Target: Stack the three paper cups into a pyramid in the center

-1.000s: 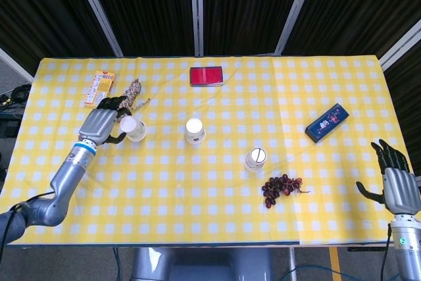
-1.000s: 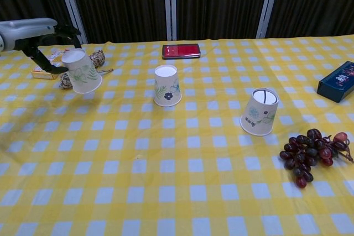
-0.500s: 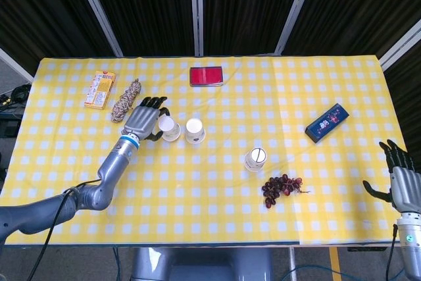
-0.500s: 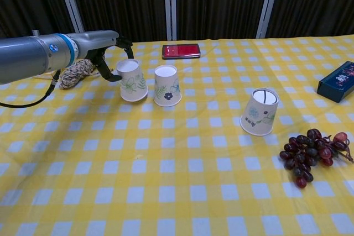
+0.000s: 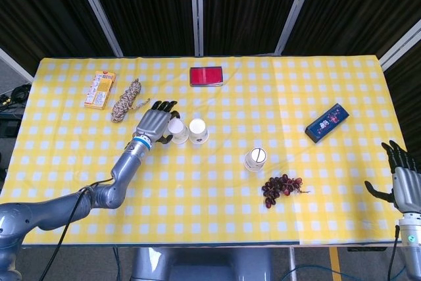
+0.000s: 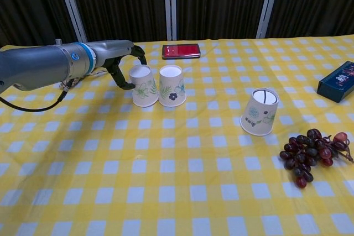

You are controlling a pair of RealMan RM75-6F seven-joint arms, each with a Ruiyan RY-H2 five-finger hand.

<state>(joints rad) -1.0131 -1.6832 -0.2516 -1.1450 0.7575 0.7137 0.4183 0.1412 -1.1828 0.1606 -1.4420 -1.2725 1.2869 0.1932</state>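
Carried in from beside the rope within the last second, now set touching the middle cup [image 6: 172, 85]: the left cup [image 6: 144, 85], left hand [image 5: 155, 125] fingers [image 6: 123, 75] wrapped around it. Base row looks formed; third cup [image 6: 260, 111] well apart to the right, right hand [image 5: 401, 182] spread, empty.

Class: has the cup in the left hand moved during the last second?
Yes. The held cup moved right, from beside the rope to the middle cup.
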